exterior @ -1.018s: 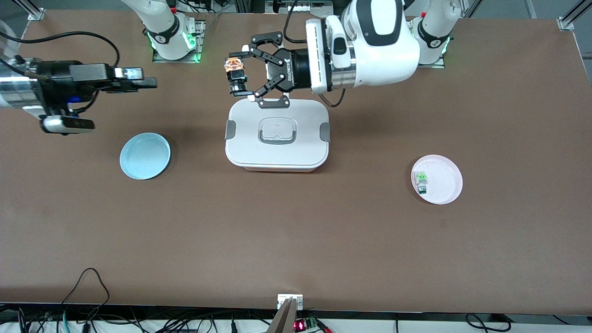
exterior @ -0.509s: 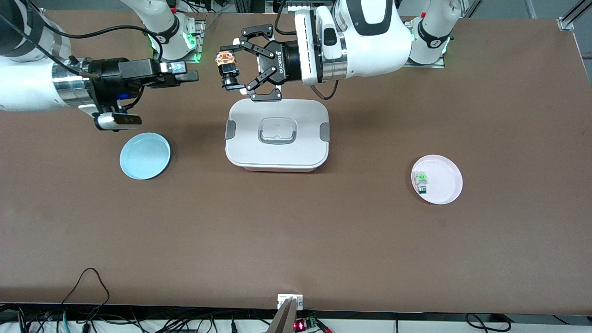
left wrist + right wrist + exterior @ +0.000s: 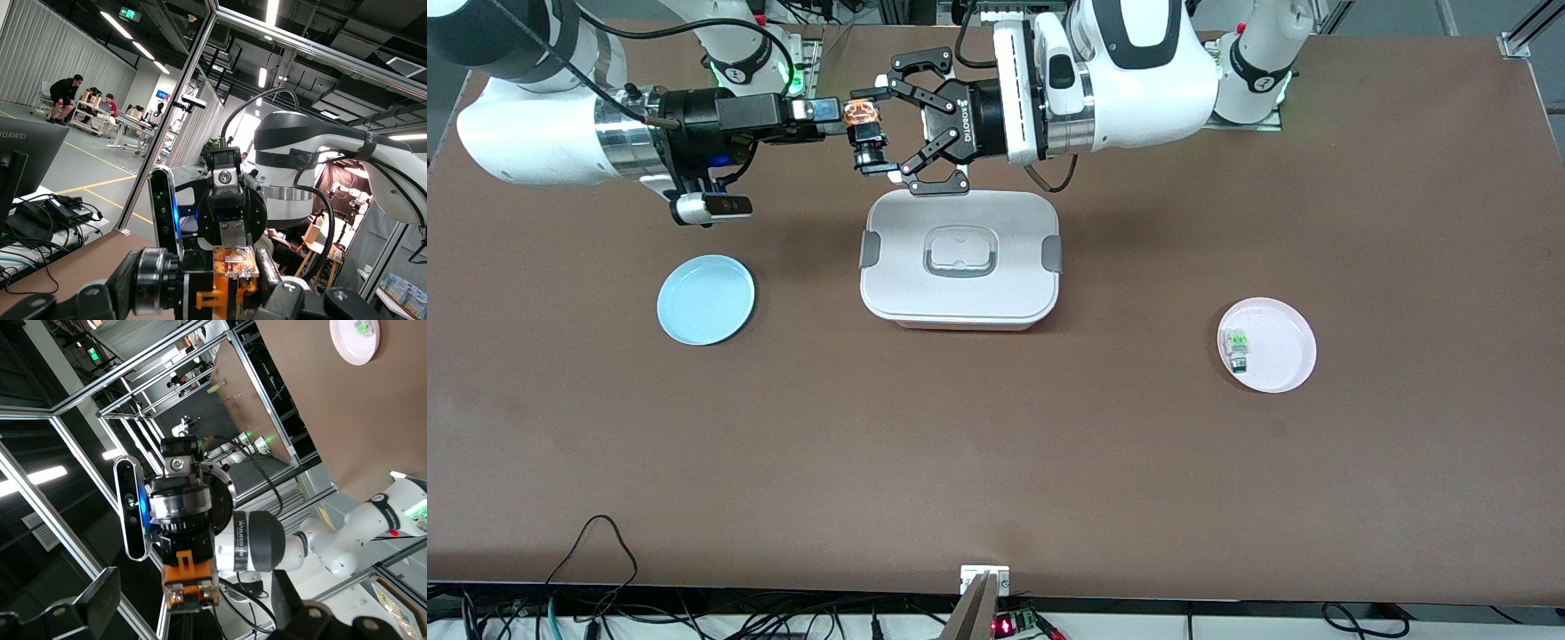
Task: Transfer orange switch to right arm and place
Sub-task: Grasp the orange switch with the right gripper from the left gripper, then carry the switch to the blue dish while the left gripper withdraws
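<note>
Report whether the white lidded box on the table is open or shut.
Shut: the white rectangular box's lid sits flat, both grey side latches down.

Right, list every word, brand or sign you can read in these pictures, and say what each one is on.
"ROBOTIQ": on the left gripper, front view.
"HUAWEI": on a dark monitor, left wrist view.
Green ceiling sign, left wrist view: too small to read.
Lettering on the left arm's wrist ring, right wrist view: too blurred to read.

Two arms, two switches, two plates, and one lidded box.
</note>
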You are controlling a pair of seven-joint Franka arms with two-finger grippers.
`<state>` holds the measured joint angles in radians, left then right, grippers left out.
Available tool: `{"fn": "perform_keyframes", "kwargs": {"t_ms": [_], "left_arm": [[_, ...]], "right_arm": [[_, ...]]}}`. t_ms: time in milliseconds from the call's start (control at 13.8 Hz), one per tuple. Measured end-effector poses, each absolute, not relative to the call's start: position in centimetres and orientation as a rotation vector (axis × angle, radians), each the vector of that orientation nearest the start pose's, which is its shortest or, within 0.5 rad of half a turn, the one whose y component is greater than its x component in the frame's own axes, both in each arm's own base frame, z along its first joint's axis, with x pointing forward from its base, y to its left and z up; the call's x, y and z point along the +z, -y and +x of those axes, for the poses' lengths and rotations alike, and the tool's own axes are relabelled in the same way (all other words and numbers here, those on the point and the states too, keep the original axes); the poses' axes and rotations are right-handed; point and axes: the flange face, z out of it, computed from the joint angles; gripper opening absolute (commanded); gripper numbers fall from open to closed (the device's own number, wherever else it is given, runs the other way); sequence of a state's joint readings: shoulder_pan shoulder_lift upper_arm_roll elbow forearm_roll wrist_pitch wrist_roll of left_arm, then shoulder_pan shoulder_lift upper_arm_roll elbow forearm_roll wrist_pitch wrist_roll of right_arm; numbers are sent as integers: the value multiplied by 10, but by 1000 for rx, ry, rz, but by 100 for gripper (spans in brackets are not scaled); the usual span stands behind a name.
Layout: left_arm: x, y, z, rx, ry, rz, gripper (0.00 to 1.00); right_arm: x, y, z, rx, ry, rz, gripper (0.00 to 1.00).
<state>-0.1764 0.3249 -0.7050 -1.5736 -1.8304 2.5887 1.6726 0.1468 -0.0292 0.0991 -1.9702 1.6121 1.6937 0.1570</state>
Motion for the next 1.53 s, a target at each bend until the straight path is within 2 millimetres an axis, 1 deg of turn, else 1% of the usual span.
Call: {"fn": "perform_keyframes", "kwargs": {"t_ms": [145, 291, 364, 436, 509, 582, 873, 945, 1382, 1527], "left_arm": [[554, 472, 497, 1030, 763, 1455, 0], [554, 472, 497, 1030, 763, 1455, 0], [554, 472, 497, 1030, 763, 1455, 0], [554, 472, 497, 1030, 763, 1455, 0], [554, 472, 497, 1030, 763, 1455, 0], [554, 472, 497, 1030, 763, 1455, 0], [555, 472, 498, 1015, 743, 1461, 0], [555, 472, 498, 1014, 742, 1461, 99], [560, 470, 499, 995, 686, 1461, 100], [564, 460, 507, 1016, 677, 1470, 100]], "right_arm": [[556, -234, 515, 500, -336, -1563, 81], [557, -235, 515, 498, -337, -1563, 58], [557, -235, 515, 497, -338, -1563, 45], [557, -235, 515, 497, -338, -1563, 26], [557, -235, 515, 496, -338, -1563, 6], [558, -235, 515, 495, -337, -1563, 0], [558, -235, 515, 486, -329, -1565, 0], [558, -235, 515, 486, -329, -1565, 0], [559, -235, 515, 489, -335, -1563, 0], [559, -234, 515, 483, -329, -1569, 0]]}}
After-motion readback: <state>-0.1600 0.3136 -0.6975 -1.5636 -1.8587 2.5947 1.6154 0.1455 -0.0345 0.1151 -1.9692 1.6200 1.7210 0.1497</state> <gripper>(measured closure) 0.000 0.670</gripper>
